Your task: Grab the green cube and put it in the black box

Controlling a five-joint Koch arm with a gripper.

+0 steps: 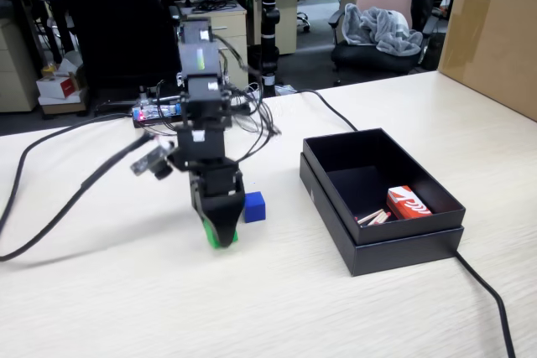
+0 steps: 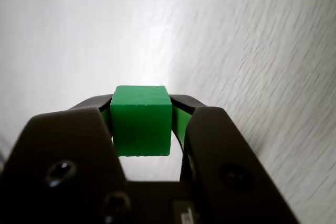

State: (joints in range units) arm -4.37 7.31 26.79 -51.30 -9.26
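Note:
The green cube [image 2: 142, 120] sits squarely between my two dark jaws in the wrist view, both green-lined inner faces pressed against its sides. In the fixed view my gripper [image 1: 221, 236] points down at the table left of centre, with green showing at its tip; the cube itself cannot be told from the green fingertip there. The black box [image 1: 336, 151], shallow and nested in its lid, lies on the table to the right of the gripper in that view.
A blue cube [image 1: 253, 206] rests on the table just right of the gripper. Inside the box lie a red and white packet [image 1: 407, 204] and small sticks. A brown carton [image 1: 495, 31] stands at the back right. Black cables [image 1: 50, 207] cross the table.

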